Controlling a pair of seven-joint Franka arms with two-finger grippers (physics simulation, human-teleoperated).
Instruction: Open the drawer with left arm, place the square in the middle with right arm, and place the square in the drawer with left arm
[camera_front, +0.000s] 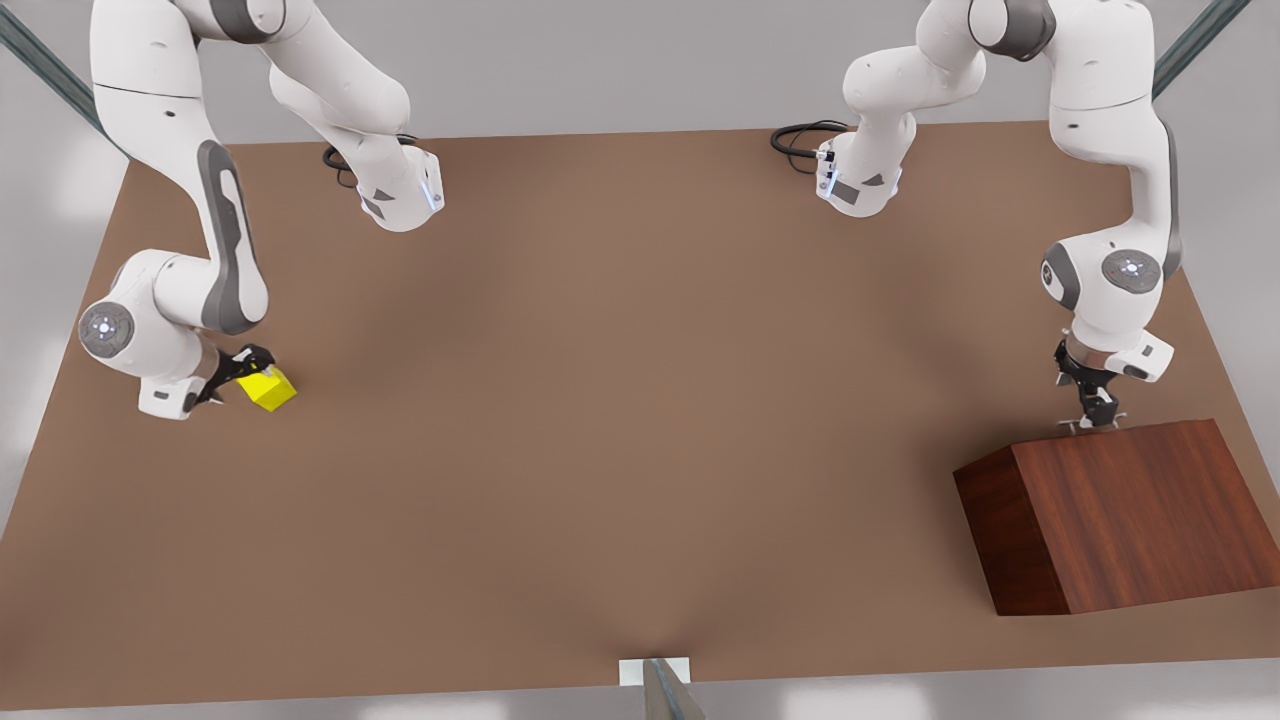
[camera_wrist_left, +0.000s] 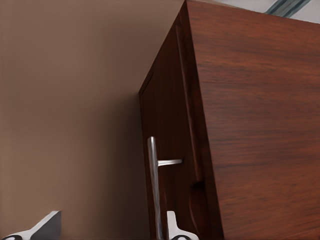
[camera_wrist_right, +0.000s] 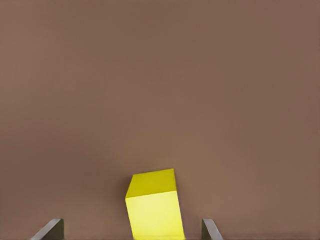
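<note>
Matte brown tabletop (camera_front: 620, 400) bears the cabinet (camera_front: 1130, 520) before grey walls.

Right gripper (camera_front: 243, 372) is down low with fingers (camera_wrist_right: 50, 229) spread wide; left gripper (camera_front: 1092, 420) points straight down, fingers (camera_wrist_left: 47, 226) apart too.

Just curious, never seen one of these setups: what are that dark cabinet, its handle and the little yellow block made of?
The cabinet looks like polished reddish-brown wood, with visible grain. Its handle seems metal: silver, shiny. The yellow block looks plain and matte, perhaps plastic.
</note>
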